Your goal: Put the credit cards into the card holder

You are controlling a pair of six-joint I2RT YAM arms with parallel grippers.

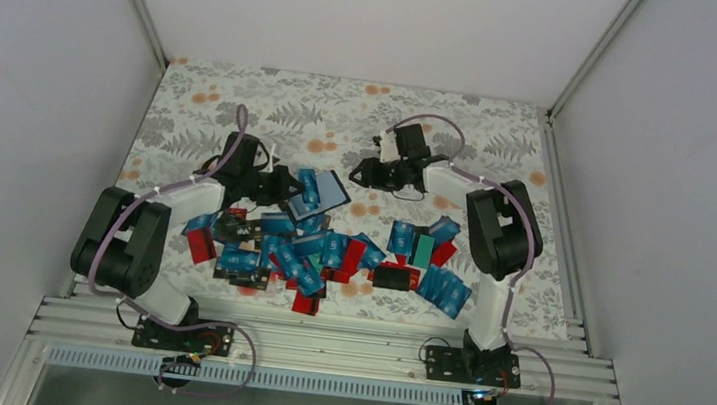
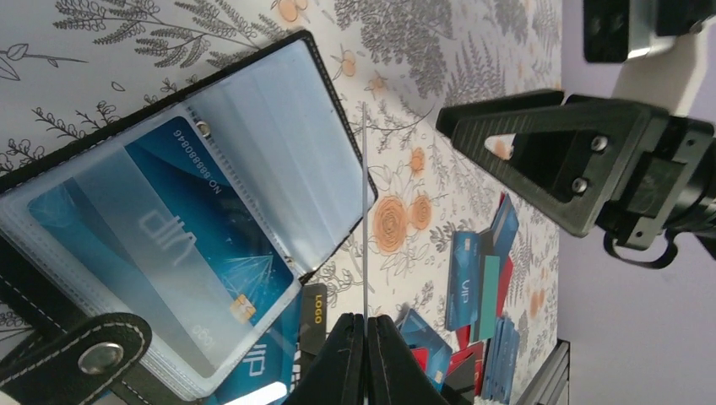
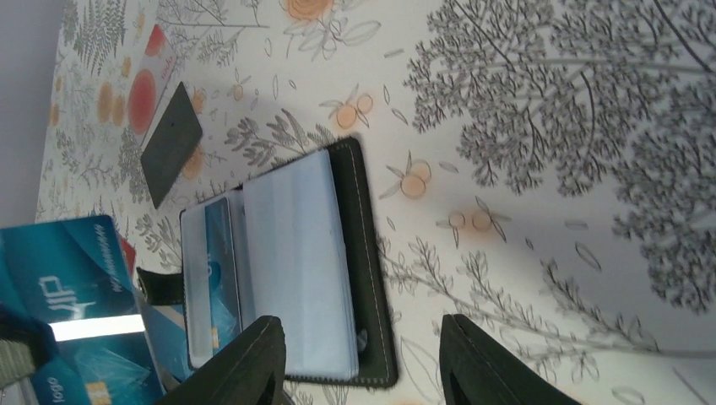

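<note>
The card holder [image 1: 327, 199] lies open on the floral cloth, black with clear grey-blue sleeves. In the left wrist view a blue card [image 2: 169, 219] sits inside one sleeve of the holder [image 2: 279, 135]. My left gripper [image 2: 366, 319] is shut on a thin credit card seen edge-on [image 2: 365, 211], held over the holder's left part. In the top view the left gripper [image 1: 283, 191] is at the holder's left side. My right gripper [image 1: 362, 175] is open and empty, just right of the holder. In the right wrist view its jaws [image 3: 359, 325] straddle the holder's near corner [image 3: 371, 278].
A heap of blue, red, black and teal cards [image 1: 319, 254] covers the near middle of the cloth, with more at the right [image 1: 425, 250]. A single black card [image 3: 170, 143] lies on the cloth beyond the holder. White walls enclose the table on three sides.
</note>
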